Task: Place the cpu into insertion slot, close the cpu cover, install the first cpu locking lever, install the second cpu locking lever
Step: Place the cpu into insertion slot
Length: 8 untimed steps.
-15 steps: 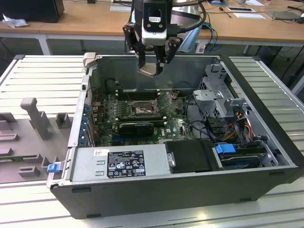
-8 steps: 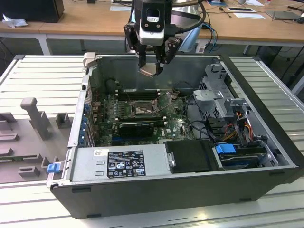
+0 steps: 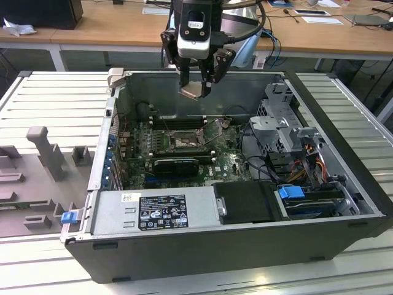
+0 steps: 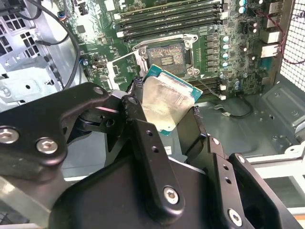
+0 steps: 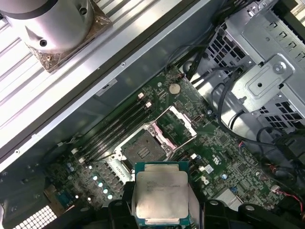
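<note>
My gripper (image 3: 195,92) hangs above the open computer case, shut on the cpu (image 3: 190,92), a pale silvery square chip held flat side out between the black fingers. Both wrist views show the cpu (image 4: 167,105) (image 5: 161,198) clamped in the gripper (image 4: 167,119) (image 5: 161,211). Well below it, on the green board, lies the insertion slot (image 3: 183,140) (image 4: 167,56) (image 5: 140,150), dark, bare and uncovered. The cpu cover (image 5: 185,121) is swung open beside the slot, its cut-out centre showing the board beneath.
Long black memory slots (image 3: 178,121) run just behind the socket and a black card (image 3: 178,165) lies in front of it. A drive cage (image 3: 282,123) with cables stands at the exterior view's right. The power supply (image 3: 153,212) fills the near side.
</note>
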Available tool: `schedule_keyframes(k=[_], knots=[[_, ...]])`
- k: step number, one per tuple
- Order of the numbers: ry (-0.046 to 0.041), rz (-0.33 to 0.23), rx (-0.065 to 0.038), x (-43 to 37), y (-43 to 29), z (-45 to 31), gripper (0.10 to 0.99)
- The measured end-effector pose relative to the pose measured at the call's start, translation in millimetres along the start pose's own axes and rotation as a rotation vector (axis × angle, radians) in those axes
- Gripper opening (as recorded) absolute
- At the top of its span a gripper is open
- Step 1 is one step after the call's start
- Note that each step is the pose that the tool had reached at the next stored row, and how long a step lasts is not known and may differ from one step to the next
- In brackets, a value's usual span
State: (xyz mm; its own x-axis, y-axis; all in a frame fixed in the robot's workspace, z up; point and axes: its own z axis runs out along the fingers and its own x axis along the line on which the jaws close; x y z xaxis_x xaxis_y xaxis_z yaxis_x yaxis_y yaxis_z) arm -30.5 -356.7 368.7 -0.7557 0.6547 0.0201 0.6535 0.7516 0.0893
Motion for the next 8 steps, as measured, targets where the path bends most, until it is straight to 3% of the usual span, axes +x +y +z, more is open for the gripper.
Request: schedule_keyframes(k=[8], knots=[[-0.0083, 0.092, -0.002, 0.0, 0.0, 0.0, 0.529]])
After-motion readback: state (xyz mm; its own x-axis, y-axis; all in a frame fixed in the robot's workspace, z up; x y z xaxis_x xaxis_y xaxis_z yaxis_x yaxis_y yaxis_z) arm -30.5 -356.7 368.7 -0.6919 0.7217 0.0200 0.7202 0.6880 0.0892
